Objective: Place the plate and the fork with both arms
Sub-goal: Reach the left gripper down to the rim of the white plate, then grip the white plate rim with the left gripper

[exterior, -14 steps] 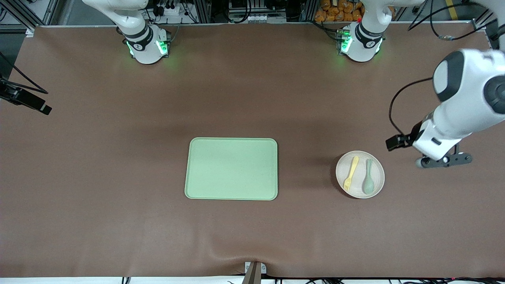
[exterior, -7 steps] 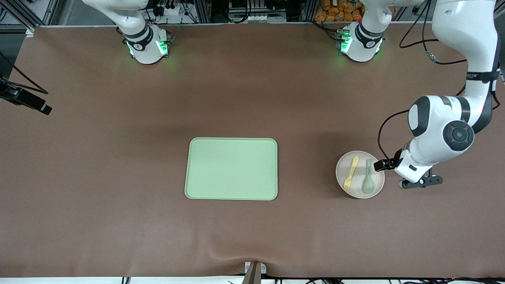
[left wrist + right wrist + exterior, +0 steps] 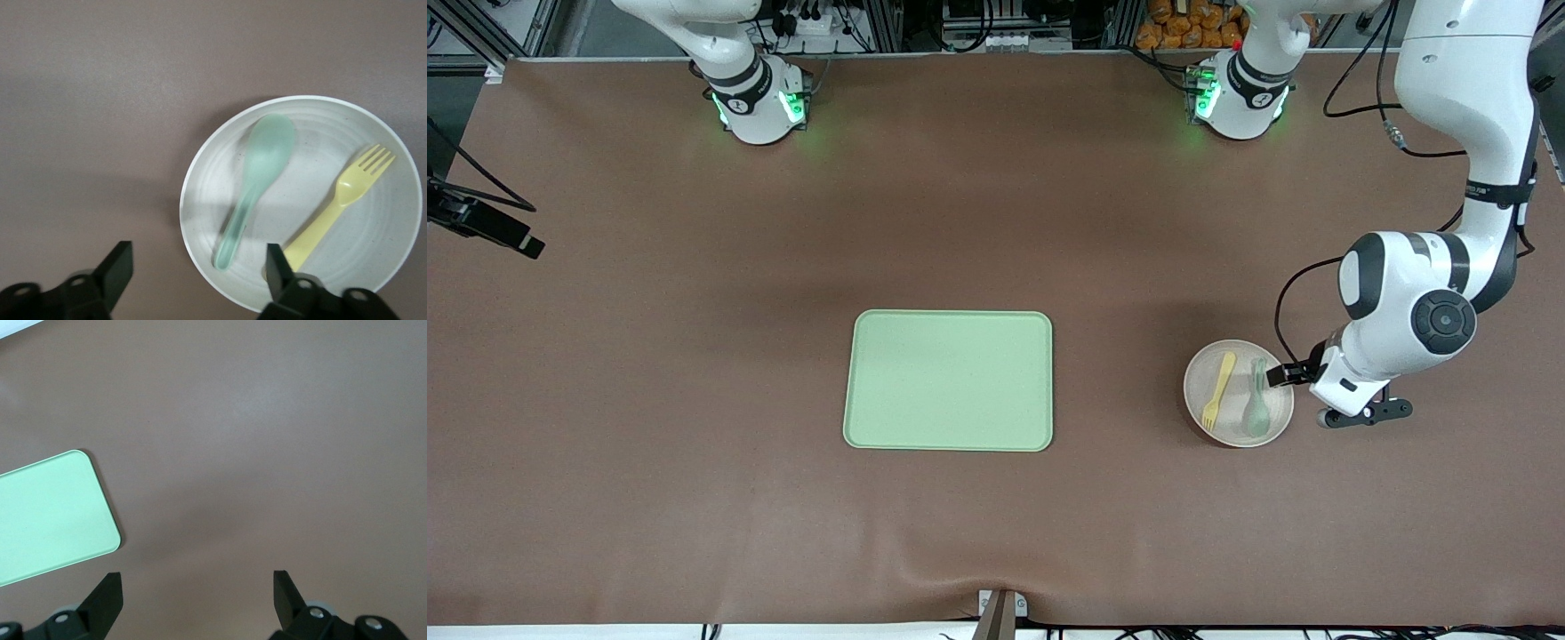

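The pale plate lies toward the left arm's end of the table. On it lie side by side the yellow fork and a grey-green spoon. In the left wrist view my left gripper is open and low over the plate's rim. One finger is over the bare table and the other is over the plate, by the fork's handle. Nothing is gripped. My right gripper is open over bare table and shows at the left edge of the front view.
A rectangular light-green tray lies mid-table, and its corner shows in the right wrist view. My black right gripper juts in at the right arm's end.
My left arm has swung in and come down to the plate's edge at the left arm's end. The plate, fork and spoon have not moved. The right arm stays still.
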You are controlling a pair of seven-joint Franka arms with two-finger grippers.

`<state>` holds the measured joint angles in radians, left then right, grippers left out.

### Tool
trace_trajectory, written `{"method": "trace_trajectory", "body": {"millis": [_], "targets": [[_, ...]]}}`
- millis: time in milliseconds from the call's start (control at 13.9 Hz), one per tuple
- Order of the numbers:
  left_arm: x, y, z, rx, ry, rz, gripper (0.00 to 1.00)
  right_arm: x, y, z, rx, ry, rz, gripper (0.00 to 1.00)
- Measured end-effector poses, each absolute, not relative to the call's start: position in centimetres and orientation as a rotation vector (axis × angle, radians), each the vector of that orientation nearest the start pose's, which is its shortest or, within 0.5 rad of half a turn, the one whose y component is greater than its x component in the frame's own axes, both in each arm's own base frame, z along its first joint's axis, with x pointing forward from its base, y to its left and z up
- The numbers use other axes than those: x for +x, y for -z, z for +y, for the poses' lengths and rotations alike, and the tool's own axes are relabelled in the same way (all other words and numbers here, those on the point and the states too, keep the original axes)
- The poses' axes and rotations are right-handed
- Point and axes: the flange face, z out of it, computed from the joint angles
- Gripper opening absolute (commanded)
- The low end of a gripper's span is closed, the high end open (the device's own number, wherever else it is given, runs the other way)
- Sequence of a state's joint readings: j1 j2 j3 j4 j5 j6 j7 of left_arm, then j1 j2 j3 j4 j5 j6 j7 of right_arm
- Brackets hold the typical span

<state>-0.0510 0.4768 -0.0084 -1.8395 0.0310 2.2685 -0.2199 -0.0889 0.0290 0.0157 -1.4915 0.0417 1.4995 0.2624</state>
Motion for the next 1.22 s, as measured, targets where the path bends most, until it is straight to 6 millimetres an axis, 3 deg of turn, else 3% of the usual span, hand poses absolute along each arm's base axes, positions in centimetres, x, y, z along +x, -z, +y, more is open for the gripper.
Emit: {"method": "trace_trajectory", "body": {"millis": [359, 575, 791, 934, 1006, 1222], "targets": [[63.9, -22.3, -3.0, -3.108, -0.072, -0.234, 0.7, 55.6, -63.9, -3.6, -3.055, -0.039, 0.513, 1.0], [63.8, -21.0, -2.8, -3.106, -0.088, -0.24, 0.64, 55.6, -63.9, -3.6, -3.054, -0.039, 0.513, 1.0], [63.8, -20.0, -2.1, -3.105, -0.091, -0.256, 0.43, 55.6, -63.9, -3.5, -3.053, -0.04, 0.512, 1.0], [63.7, -19.2, -1.7, -3.105, -0.094, -0.264, 0.09, 55.6, -63.9, -3.5, -3.052, -0.04, 0.512, 1.0], [63.7, -18.9, -1.7, -3.105, -0.095, -0.265, 0.0, 55.6, -63.9, -3.5, -3.049, -0.04, 0.511, 1.0], [63.8, -19.2, -1.7, -3.106, -0.085, -0.267, 0.0, 55.6, -63.9, -3.5, -3.046, -0.041, 0.51, 1.0]]}}
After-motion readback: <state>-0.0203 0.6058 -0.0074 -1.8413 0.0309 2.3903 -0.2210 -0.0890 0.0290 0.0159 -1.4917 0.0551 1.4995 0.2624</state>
